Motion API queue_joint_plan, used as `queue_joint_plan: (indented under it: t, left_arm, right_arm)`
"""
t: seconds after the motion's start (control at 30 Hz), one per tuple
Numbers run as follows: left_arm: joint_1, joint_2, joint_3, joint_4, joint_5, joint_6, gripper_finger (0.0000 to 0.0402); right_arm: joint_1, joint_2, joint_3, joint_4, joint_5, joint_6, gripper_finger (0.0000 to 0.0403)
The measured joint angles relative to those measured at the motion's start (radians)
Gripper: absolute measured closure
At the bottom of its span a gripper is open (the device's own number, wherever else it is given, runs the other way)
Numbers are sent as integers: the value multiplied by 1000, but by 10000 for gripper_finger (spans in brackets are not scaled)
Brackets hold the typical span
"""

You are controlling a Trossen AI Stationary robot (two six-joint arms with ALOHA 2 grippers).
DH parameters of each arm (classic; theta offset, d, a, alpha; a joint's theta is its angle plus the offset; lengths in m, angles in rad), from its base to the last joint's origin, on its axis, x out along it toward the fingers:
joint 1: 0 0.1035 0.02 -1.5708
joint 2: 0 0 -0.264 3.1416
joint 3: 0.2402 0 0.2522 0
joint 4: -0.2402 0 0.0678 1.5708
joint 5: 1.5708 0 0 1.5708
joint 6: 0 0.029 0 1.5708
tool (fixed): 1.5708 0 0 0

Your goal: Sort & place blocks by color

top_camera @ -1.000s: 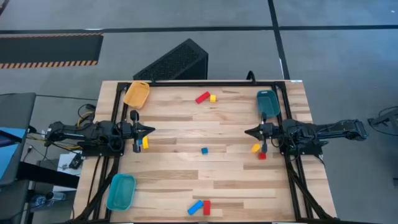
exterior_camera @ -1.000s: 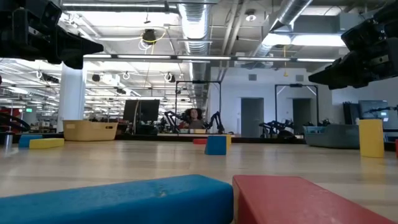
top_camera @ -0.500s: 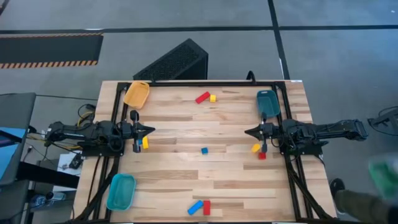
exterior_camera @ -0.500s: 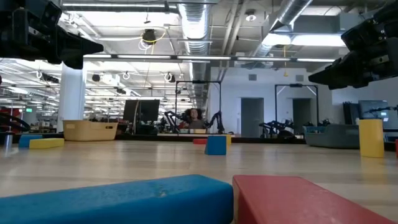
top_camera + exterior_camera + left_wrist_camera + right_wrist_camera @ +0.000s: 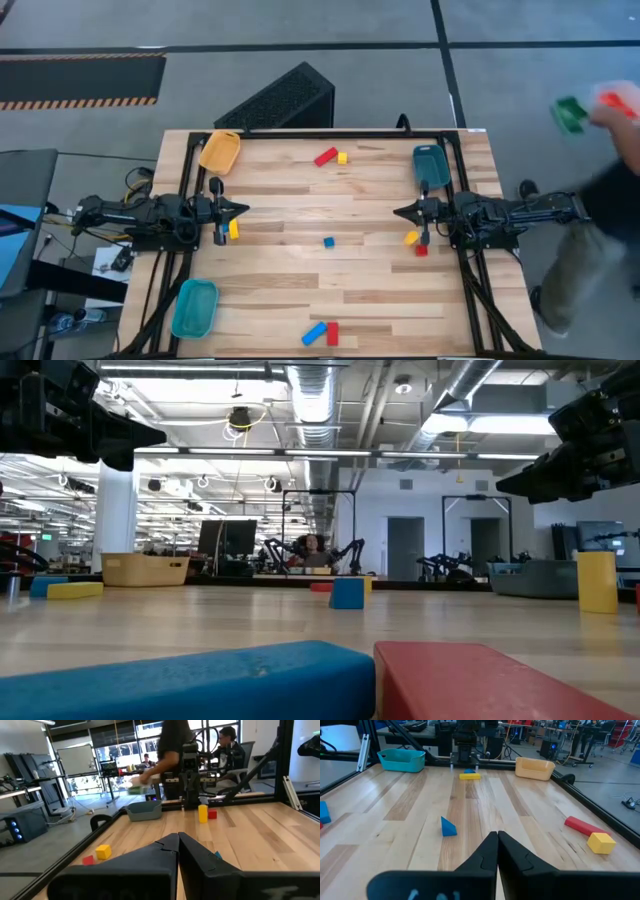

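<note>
on the left of the wooden table [image 5: 300, 240] a yellow tray [image 5: 219, 150] sits at the far corner and a teal tray [image 5: 194, 306] sits at the near corner. between them the left tool [image 5: 240, 210] hangs over the left edge of the table and points toward the middle. its two fingers are pressed together and hold nothing. a yellow bar block [image 5: 234, 230] lies just beside its tip, and in the right wrist view a small blue block [image 5: 469, 771] shows right behind that bar.

near the far edge a red bar block [image 5: 326, 156] lies next to a small yellow cube [image 5: 342, 157]. a tiny blue block [image 5: 328, 241] sits alone in the middle of the table. at the near edge a blue bar block [image 5: 314, 333] and a red bar block [image 5: 332, 333] lie side by side, touching.

on the right a yellow block [image 5: 411, 238] and a small red block [image 5: 421, 250] sit close to the right tool [image 5: 398, 212]. this tool hangs over the right edge and points at the middle too. its fingers are pressed together and pinch nothing. a second teal tray [image 5: 430, 165] sits at the far right corner.

past the right side of the table a person [image 5: 600, 200] is on the floor, holding something green and red that is too blurry to tell.
</note>
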State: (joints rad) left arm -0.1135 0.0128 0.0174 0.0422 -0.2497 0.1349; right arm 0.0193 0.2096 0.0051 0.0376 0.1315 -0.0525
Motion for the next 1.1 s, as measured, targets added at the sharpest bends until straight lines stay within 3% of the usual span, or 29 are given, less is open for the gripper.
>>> queue_joint_plan:
  t: [0.2,0.3,0.47,1.1]
  left_arm:
    - [0,0,-1,79,-132,-26,401]
    - [0,0,-1,112,-140,-117,401]
    - [0,0,0,110,-133,-273,401]
    - [0,24,0,17,-193,-374,401]
  right_arm:
    - [0,0,0,2,0,3,370]
    - [0,0,0,18,-1,14,370]
    - [1,0,9,15,-23,210,370]
    - [0,0,15,25,-24,239,370]
